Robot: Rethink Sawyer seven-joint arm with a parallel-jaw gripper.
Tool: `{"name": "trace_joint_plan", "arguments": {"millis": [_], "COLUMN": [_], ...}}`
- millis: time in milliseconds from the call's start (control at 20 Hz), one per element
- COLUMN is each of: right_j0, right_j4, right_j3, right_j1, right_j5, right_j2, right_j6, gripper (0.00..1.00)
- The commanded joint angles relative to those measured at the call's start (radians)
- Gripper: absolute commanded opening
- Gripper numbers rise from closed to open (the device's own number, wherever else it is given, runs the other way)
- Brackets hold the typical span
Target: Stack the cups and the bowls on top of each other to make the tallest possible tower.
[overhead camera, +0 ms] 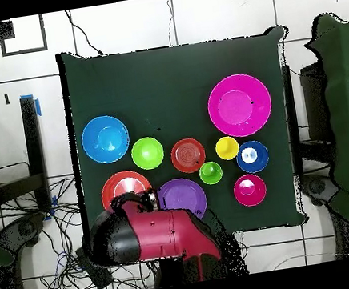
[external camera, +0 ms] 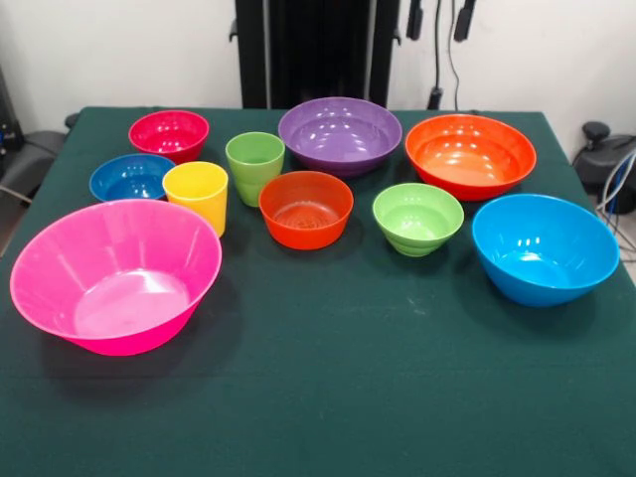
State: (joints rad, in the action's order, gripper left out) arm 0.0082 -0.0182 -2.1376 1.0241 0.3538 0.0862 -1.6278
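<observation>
Nothing is stacked yet. Left to right in the front view stand the large pink bowl (external camera: 114, 275), yellow cup (external camera: 197, 195), orange-red bowl (external camera: 305, 209), small green bowl (external camera: 417, 219) and light blue bowl (external camera: 545, 247), all out on the table clear of the arm (overhead camera: 155, 233). The arm covers part of the purple bowl (overhead camera: 183, 196) from overhead. The gripper shows at the top of the front view, and it is open.
</observation>
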Motion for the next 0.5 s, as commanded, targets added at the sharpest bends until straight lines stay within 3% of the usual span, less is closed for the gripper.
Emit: {"name": "trace_joint_plan", "arguments": {"millis": [50,500], "right_j0": [0.000,0.006], "right_j4": [-0.062,-0.060], "right_j3": [0.016,0.044], "right_j1": [-0.145,-0.248], "right_j5": [-0.096,-0.201], "right_j2": [-0.001,0.021], "right_j6": [-0.152,-0.147], "gripper": [1.00,1.00]}}
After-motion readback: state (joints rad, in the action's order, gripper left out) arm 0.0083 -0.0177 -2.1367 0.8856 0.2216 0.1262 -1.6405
